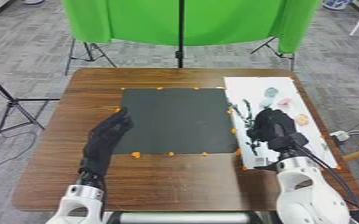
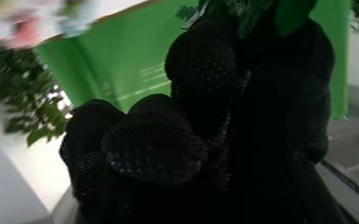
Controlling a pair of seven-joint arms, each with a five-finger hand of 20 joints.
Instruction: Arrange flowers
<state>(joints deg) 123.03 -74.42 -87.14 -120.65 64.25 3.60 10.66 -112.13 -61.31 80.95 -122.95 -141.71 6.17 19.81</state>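
In the right wrist view, green leaves (image 2: 293,16) pinched in the right hand (image 1: 273,126).

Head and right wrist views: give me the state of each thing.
Dark mat: lying flat
White sheet: flat, partly covered
Pink flower: lying on the sheet
Left hand: open, near the mat's left edge
Right hand: shut on greenery
Green cloth: hanging
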